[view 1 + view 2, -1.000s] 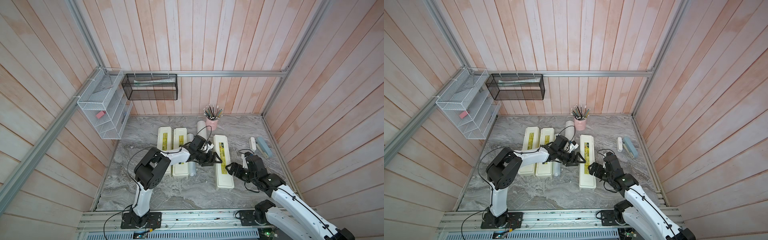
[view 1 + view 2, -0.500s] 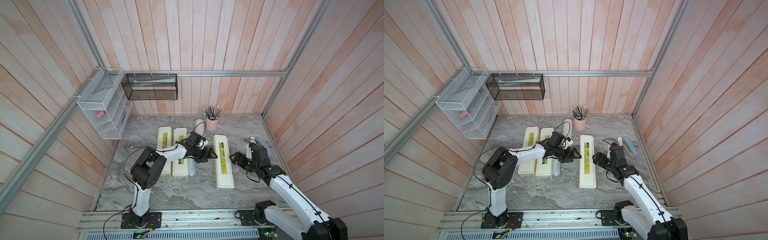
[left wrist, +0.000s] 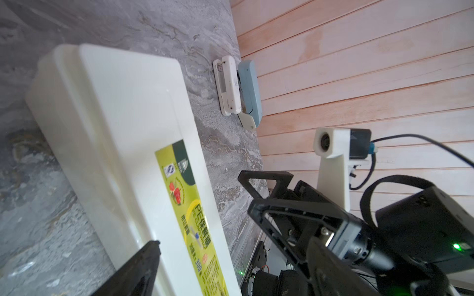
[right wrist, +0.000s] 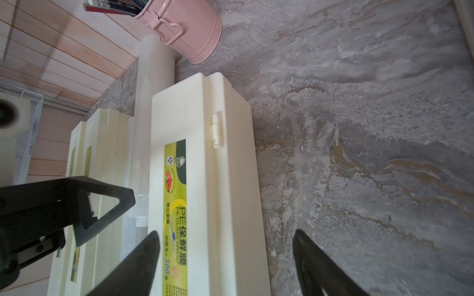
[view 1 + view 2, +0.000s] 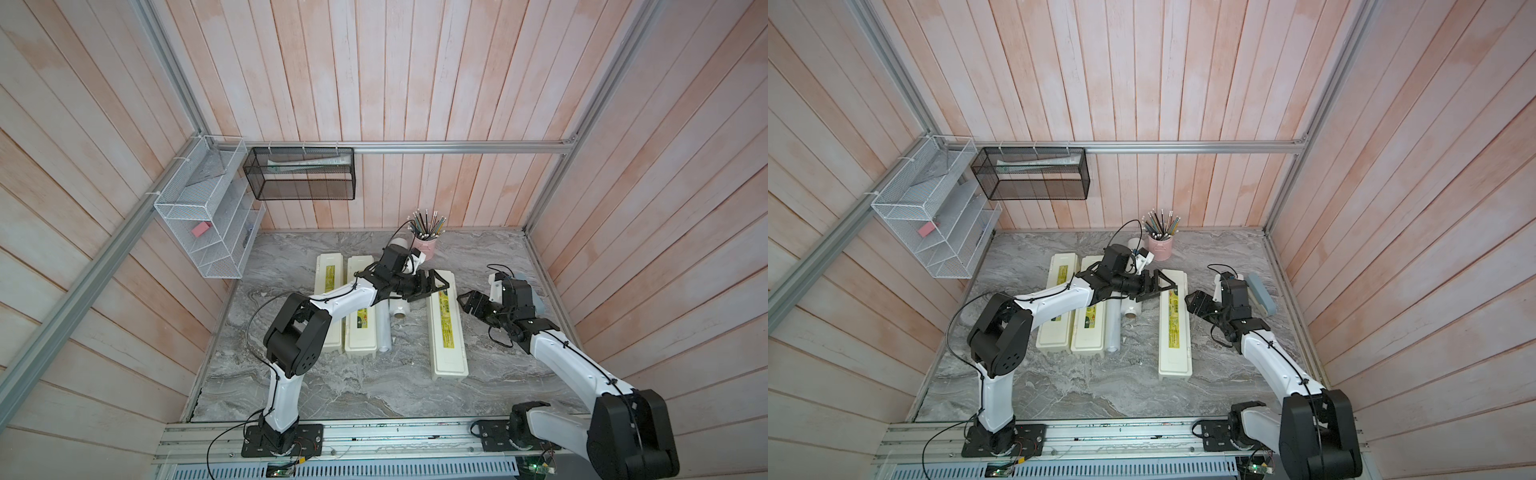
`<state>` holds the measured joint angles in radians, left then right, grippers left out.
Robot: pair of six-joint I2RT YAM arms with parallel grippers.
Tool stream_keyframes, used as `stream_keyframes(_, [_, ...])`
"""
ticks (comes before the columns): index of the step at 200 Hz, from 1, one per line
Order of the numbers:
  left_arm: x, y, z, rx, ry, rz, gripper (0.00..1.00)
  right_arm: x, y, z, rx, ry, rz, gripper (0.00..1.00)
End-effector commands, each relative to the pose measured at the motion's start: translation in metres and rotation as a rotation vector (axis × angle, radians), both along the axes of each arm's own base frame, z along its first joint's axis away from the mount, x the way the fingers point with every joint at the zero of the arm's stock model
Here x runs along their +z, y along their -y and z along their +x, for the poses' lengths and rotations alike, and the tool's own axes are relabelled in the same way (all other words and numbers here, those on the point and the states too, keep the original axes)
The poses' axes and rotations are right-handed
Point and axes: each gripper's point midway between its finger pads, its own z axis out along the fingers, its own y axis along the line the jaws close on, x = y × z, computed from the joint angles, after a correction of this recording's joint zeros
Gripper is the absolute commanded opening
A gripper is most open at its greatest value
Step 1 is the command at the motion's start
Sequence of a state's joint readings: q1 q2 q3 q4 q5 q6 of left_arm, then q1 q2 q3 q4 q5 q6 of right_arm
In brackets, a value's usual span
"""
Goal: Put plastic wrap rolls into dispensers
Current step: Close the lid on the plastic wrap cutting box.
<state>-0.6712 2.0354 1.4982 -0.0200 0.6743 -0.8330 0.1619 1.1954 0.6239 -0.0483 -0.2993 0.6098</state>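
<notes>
Dispensers first: the lone dispenser (image 5: 446, 332) hasn't been shifted and its lid is still shut, with the other two dispensers (image 5: 360, 345) parked at its 9 o'clock. Two plastic wrap rolls (image 5: 384, 332) are left loose between them.

Over the last second both arms have been swung to its far end. The left gripper (image 5: 434, 286) is held wide and empty over the lid. The right gripper (image 4: 225, 233) is at 3 o'clock, spread wide astride the hinge edge. Lid-opening is probably being set up.

All this is laid on a grey marbled tabletop (image 5: 332, 395), boxed in by plank walls (image 5: 415, 83), with a pink pencil cup (image 5: 428, 245) and a stapler (image 3: 250, 89) nearby.
</notes>
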Motion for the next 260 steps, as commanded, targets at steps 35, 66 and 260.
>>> stream_keyframes(35, [-0.046, -0.007, 0.039, 0.1, 0.01, 0.124, 0.91, 0.013, -0.007, 0.029, 0.038, 0.087, 0.021, 0.81])
stream_keyframes(66, [-0.05, -0.017, 0.048, 0.123, 0.031, 0.114, 0.91, 0.002, -0.01, 0.036, 0.052, 0.077, 0.025, 0.81])
stream_keyframes(260, [-0.154, -0.01, 0.042, 0.124, -0.17, 0.257, 0.7, -0.042, -0.035, 0.061, 0.183, -0.01, 0.104, 0.71])
